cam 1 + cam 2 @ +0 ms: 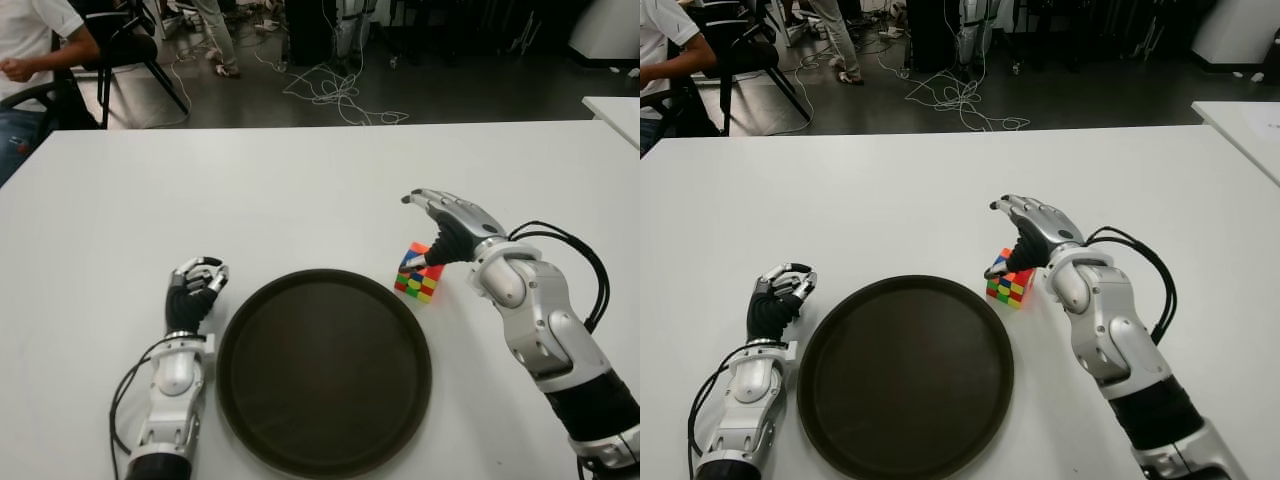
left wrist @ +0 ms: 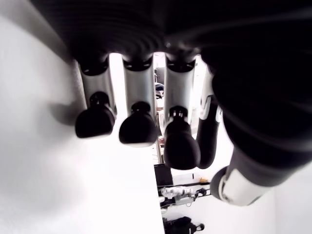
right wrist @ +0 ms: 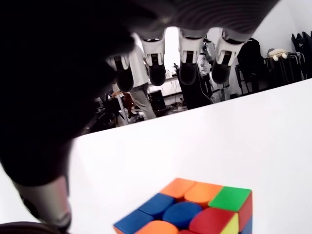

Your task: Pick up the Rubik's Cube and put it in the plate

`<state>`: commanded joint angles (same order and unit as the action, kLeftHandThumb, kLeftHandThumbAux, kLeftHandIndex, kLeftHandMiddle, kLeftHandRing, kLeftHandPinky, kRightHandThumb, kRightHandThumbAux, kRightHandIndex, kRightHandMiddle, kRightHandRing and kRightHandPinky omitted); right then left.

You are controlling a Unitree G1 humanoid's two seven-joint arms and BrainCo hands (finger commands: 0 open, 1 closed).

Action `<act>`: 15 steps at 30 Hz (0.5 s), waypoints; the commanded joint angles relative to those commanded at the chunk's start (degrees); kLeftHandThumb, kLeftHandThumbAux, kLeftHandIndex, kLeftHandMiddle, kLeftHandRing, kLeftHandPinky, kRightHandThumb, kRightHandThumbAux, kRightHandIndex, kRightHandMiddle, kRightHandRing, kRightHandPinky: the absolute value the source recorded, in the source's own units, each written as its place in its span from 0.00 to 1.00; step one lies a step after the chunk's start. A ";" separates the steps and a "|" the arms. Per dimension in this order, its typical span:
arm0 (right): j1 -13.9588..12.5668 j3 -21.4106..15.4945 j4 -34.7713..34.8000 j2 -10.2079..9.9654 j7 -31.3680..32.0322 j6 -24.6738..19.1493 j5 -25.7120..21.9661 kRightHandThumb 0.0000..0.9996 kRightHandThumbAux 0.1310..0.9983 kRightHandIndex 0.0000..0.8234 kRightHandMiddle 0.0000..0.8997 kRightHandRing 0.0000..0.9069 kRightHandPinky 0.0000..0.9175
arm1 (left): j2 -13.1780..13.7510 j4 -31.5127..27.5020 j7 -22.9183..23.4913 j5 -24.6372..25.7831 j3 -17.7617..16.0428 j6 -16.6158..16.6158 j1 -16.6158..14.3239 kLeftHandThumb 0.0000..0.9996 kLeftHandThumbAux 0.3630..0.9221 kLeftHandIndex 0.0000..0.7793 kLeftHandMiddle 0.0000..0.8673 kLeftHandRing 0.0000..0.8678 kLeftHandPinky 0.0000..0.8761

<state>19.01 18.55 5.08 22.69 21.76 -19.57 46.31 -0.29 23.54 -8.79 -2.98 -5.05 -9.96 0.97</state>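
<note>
The Rubik's Cube (image 1: 420, 274) stands on the white table (image 1: 300, 190), just off the right rim of the dark round plate (image 1: 323, 380). My right hand (image 1: 408, 232) hovers over the cube, open: its fingers (image 3: 187, 66) stretch out above it, and the thumb (image 1: 418, 258) reaches down to the cube's top left edge. In the right wrist view the cube (image 3: 195, 209) sits below the palm, not enclosed. My left hand (image 1: 195, 290) shows left of the plate, fingers (image 2: 139, 129) curled with nothing in them.
A seated person (image 1: 30, 50) and chairs are beyond the table's far left corner. Cables (image 1: 335, 95) lie on the floor behind the table. A second white table (image 1: 615, 110) shows at the right edge.
</note>
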 joint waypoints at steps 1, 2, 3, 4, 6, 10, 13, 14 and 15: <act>0.16 0.12 -0.32 -0.07 -0.02 -0.26 0.07 0.00 0.72 0.00 0.00 0.00 0.00 | 0.01 -0.06 -0.01 -0.01 0.00 0.04 0.03 0.71 0.62 0.57 0.92 0.94 0.90; 0.27 0.22 -0.56 -0.11 -0.06 -0.43 0.10 0.00 0.72 0.00 0.00 0.00 0.01 | 0.01 -0.10 -0.02 -0.03 -0.01 0.07 0.05 0.71 0.62 0.57 0.92 0.94 0.90; 0.25 0.22 -1.07 -0.17 -0.32 -0.54 -0.01 0.00 0.72 0.00 0.00 0.00 0.01 | 0.01 -0.16 -0.05 -0.10 0.03 0.03 0.09 0.71 0.62 0.57 0.92 0.94 0.90; 0.20 0.25 -1.22 -0.27 -0.27 -0.98 0.01 0.00 0.72 0.00 0.00 0.00 0.01 | 0.02 -0.22 -0.08 -0.17 0.07 -0.01 0.13 0.71 0.62 0.57 0.92 0.94 0.90; 0.15 0.31 -1.29 -0.36 -0.17 -1.53 0.05 0.00 0.70 0.00 0.00 0.00 0.01 | 0.03 -0.29 -0.10 -0.24 0.11 -0.02 0.16 0.71 0.62 0.57 0.92 0.94 0.90; 0.09 0.63 -1.22 -0.36 0.53 -2.93 0.25 0.00 0.66 0.00 0.00 0.00 0.01 | 0.09 -0.35 -0.15 -0.42 0.20 0.06 0.17 0.71 0.62 0.57 0.92 0.94 0.90; -0.54 0.53 -2.01 -0.29 -0.59 -2.29 -0.42 0.00 0.64 0.00 0.00 0.00 0.00 | 0.18 -0.27 -0.20 -0.59 0.27 0.09 0.11 0.71 0.62 0.57 0.92 0.94 0.90; -0.66 0.50 -2.12 -0.26 -0.80 -2.13 -0.56 0.00 0.63 0.00 0.00 0.00 0.00 | 0.18 -0.32 -0.20 -0.63 0.30 0.12 0.13 0.71 0.62 0.57 0.92 0.94 0.90; -0.70 0.46 -2.16 -0.25 -1.00 -1.94 -0.69 0.00 0.63 0.00 0.00 0.00 0.00 | 0.21 -0.32 -0.19 -0.68 0.33 0.10 0.14 0.71 0.62 0.57 0.92 0.94 0.90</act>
<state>18.31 19.01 2.92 22.45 20.75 -21.51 45.62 -0.08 23.22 -8.98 -3.66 -4.72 -9.86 1.11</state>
